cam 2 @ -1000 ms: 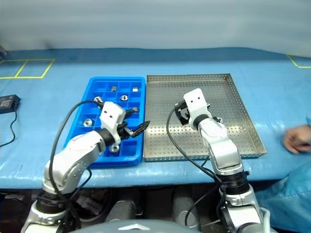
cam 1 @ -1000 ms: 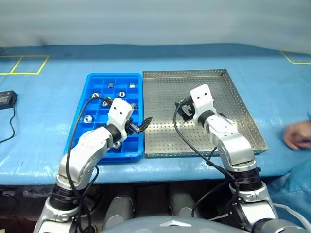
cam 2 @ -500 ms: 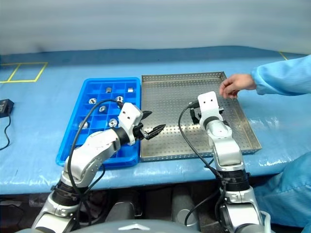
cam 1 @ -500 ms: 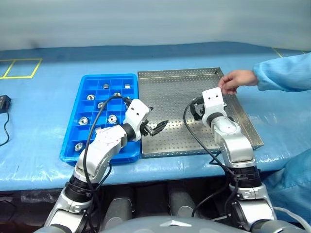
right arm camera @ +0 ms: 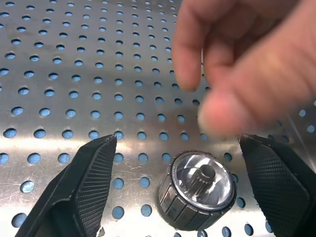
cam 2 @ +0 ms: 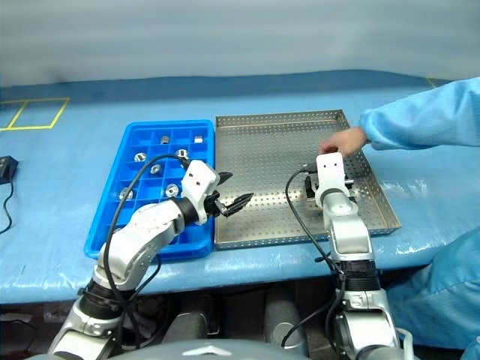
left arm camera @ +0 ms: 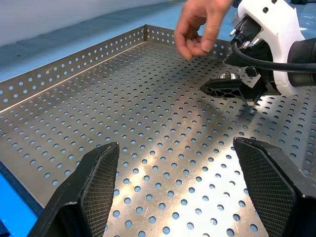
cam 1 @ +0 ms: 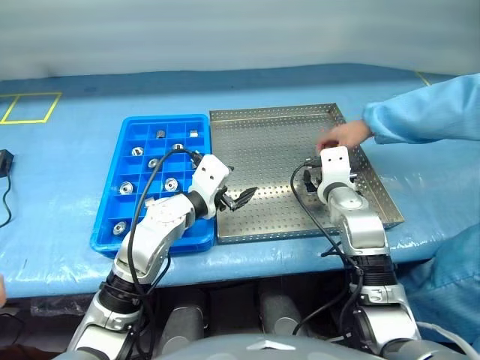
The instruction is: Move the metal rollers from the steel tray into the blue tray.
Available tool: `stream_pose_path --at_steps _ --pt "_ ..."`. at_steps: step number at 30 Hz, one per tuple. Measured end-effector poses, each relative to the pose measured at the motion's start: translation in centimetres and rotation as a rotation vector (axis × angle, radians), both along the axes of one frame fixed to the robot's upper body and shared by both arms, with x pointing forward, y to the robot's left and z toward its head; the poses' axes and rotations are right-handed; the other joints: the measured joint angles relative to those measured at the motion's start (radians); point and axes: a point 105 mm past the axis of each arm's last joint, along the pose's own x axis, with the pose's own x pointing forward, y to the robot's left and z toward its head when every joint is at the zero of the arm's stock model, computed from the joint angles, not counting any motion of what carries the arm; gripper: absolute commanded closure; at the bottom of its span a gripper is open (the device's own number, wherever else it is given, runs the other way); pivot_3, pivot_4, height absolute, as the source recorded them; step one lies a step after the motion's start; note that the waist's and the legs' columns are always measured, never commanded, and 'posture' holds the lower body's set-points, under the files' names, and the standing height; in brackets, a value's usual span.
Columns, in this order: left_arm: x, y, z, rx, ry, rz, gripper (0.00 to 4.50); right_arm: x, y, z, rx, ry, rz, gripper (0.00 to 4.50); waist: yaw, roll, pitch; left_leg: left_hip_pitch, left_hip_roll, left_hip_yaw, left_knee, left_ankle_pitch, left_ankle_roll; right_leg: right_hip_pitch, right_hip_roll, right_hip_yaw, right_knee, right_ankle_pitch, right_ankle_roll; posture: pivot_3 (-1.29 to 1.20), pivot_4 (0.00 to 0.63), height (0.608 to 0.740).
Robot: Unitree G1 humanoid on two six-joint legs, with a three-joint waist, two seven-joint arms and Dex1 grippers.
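The steel tray [cam 1: 270, 127] lies on the blue table with the blue tray [cam 1: 109, 225] against its left side. Several metal rollers [cam 1: 126, 187] sit in separate compartments of the blue tray. One metal roller [right arm camera: 197, 190] stands on the steel tray's perforated floor between the fingers of my right gripper [right arm camera: 177, 143], which is open and not touching it. A person's hand [cam 1: 337, 136] hovers just above that roller and gripper. My left gripper [cam 1: 238, 199] hangs open and empty over the steel tray's front left part, just past the blue tray's edge.
The person's blue sleeve [cam 1: 427, 116] reaches in from the right over the steel tray's far right corner. A black device [cam 1: 4, 159] with a cable lies at the table's left edge. Yellow tape lines [cam 1: 30, 105] mark the far left.
The person's hand came in from the right and now hovers over my right gripper. That gripper moved right and down to the tray floor. The head view has shifted.
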Motion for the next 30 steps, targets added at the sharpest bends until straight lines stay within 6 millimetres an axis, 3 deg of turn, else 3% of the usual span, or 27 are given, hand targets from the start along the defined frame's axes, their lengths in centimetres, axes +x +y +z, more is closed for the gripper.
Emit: stream_pose_path --at_steps 4,30 --pt "0.12 0.25 -0.02 -0.001 0.001 0.013 0.48 -0.09 -0.08 -0.21 0.016 0.012 -0.009 2.44 -0.002 0.000 0.000 0.000 0.000 0.000 0.000 0.000 0.000 0.000 0.000 0.000 0.000 0.000 0.000 -0.26 0.150 0.740" --pt "0.16 0.49 -0.38 0.002 0.010 0.030 0.48 -0.02 0.51 -0.21 0.040 0.006 0.003 2.44 -0.018 0.000 0.000 0.000 0.000 0.000 0.000 0.000 0.000 0.000 0.000 0.000 0.000 0.000 0.000 -0.26 0.150 0.740"
